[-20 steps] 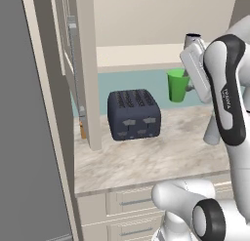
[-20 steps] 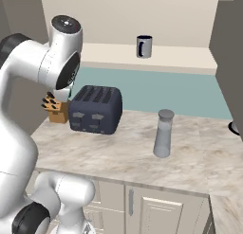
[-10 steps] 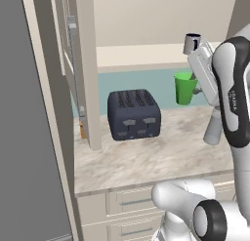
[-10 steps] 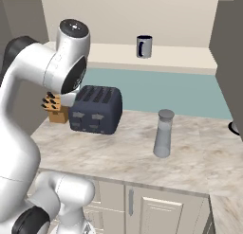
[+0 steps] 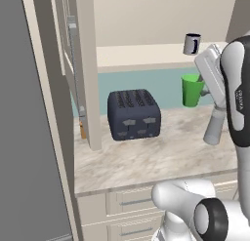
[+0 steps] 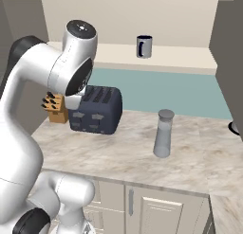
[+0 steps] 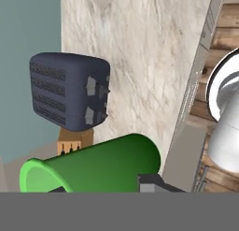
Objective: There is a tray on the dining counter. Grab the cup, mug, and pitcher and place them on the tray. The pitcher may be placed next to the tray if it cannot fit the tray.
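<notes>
- Fingers (image 7: 151, 182) of the gripper (image 5: 204, 91) stand narrowly parted and closed around the green cup (image 5: 192, 90); in the hand view one dark tip presses the cup's side wall near its base.
- Cup hangs clear above the marble counter (image 5: 146, 152), roughly upright in the left base view, its rim toward the top. Judged: a side grip keeps the mouth up and the bottom free for setting down flat on a tray.
- Pitcher (image 6: 163, 133) stands upright on the same counter, right of the dark toaster (image 6: 95, 110) and well apart from it. In the left base view the pitcher sits just below and beside the held cup, partly behind the arm.
- Mug (image 6: 144, 46) rests on the pale ledge (image 6: 175, 55) above the teal backsplash, handle facing the camera, alone there.
- Knife block (image 6: 56, 107) sits at the toaster's left end, near the cabinet side.
- Tray and dining counter: no position can be given from these frames; judged, the base must drive before the cup can be placed.
- Room for moving: a tall cabinet panel (image 5: 85, 69) bounds the counter's left; the ledge edge runs close behind the cup. Open space lies toward the counter's front edge. Judged risk: swinging the cup low could clip the pitcher lid.
</notes>
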